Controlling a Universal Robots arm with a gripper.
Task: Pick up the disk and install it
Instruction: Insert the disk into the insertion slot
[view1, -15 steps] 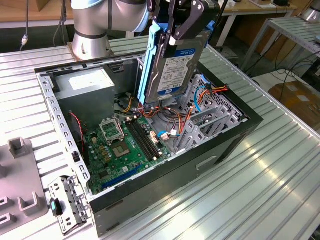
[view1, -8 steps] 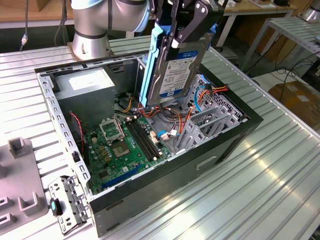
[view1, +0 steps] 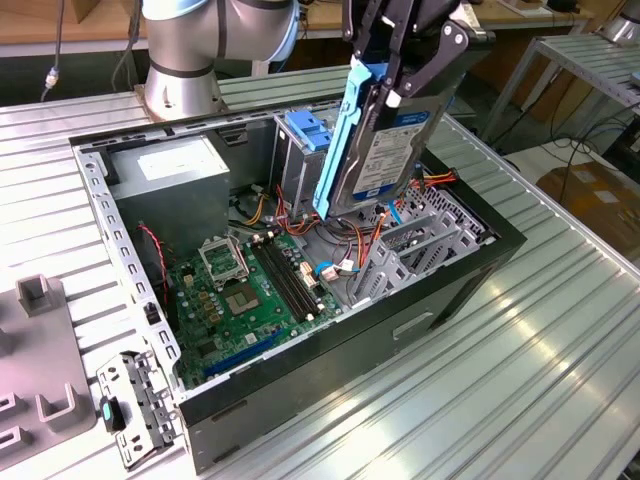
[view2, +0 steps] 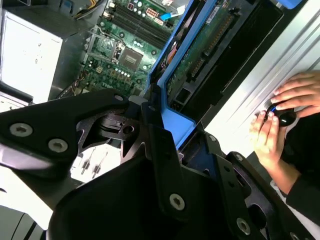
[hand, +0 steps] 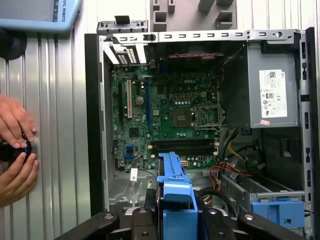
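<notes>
Gripper (view1: 392, 92) jaws are clamped tight on 1 disk (view1: 388, 155), held tilted above the open case (view1: 420, 320), over the drive cage (view1: 425, 235). Advised: level it, square its rails, and keep clear of the cables (view1: 441, 180).

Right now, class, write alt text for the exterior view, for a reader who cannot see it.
The gripper holds the disk on edge above the open computer case, whose green motherboard lies exposed; the case rests on a ribbed metal table.
</notes>
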